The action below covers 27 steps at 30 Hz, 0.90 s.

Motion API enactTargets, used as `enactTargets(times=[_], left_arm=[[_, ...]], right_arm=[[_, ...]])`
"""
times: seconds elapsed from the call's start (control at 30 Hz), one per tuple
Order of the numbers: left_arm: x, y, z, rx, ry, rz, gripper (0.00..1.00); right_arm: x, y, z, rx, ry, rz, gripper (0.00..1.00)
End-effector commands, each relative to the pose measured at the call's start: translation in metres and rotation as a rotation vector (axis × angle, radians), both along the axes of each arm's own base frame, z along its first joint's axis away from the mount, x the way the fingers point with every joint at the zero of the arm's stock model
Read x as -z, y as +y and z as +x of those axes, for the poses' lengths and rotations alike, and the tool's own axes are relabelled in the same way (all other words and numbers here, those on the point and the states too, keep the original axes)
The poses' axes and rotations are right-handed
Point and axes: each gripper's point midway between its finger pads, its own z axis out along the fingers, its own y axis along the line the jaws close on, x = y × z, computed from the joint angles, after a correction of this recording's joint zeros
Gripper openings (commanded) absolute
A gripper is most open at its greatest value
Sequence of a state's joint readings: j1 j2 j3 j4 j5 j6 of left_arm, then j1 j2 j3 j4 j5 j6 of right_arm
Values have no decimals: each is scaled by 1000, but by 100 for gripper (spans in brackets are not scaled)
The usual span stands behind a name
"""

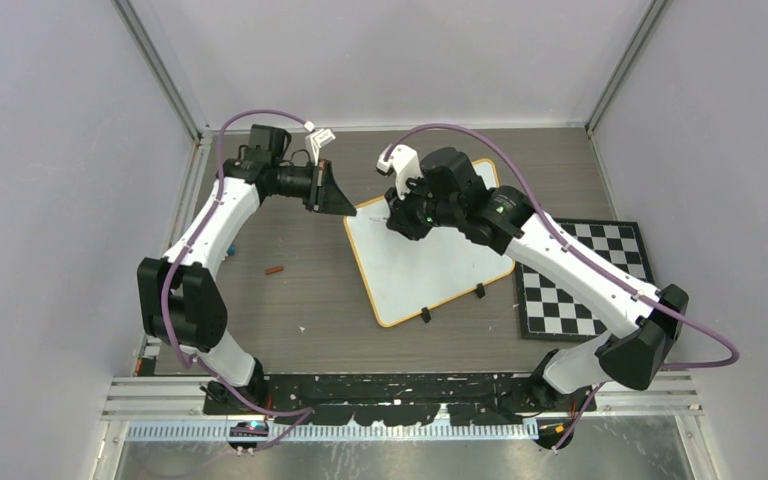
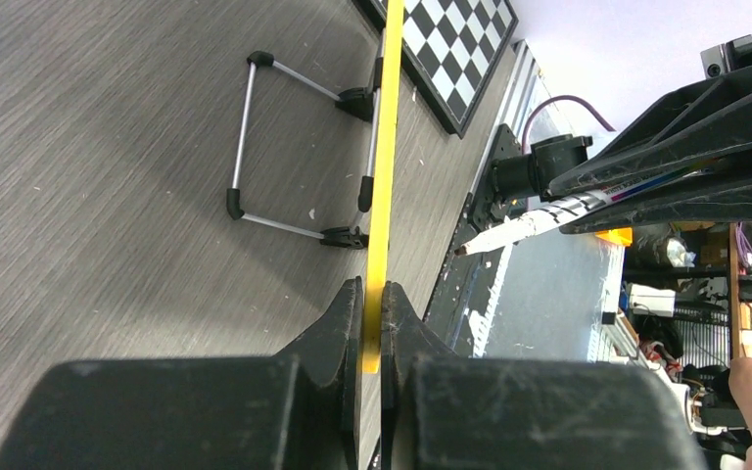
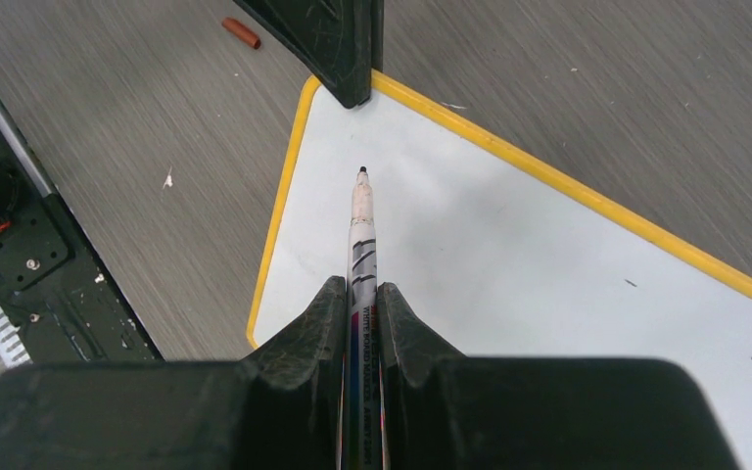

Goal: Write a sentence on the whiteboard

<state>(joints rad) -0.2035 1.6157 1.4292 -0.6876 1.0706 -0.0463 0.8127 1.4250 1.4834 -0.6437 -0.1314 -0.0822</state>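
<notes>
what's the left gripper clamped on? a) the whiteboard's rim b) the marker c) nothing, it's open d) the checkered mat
a: the left gripper has its jaws shut on the yellow rim of the whiteboard; the marker is in the right gripper.

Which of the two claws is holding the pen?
The right gripper, clamped on the marker over the whiteboard. The left gripper pinches the whiteboard's yellow rim instead.

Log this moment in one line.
left gripper: shut on whiteboard edge | right gripper: shut on marker | marker tip: off whiteboard | words: none yet
</notes>
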Motion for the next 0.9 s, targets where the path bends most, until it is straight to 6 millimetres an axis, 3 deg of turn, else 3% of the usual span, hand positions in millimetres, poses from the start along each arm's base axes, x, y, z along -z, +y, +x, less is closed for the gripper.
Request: enactTargets(times=[0.0,0.87], left_arm=[[-4,1,2,-34,-20,12,0],[-9,3,-4,-42,-47,7,0]], right_arm=[[-26,5,9,22,-83,62,0],[-18,19,19,54,-59,16,0]])
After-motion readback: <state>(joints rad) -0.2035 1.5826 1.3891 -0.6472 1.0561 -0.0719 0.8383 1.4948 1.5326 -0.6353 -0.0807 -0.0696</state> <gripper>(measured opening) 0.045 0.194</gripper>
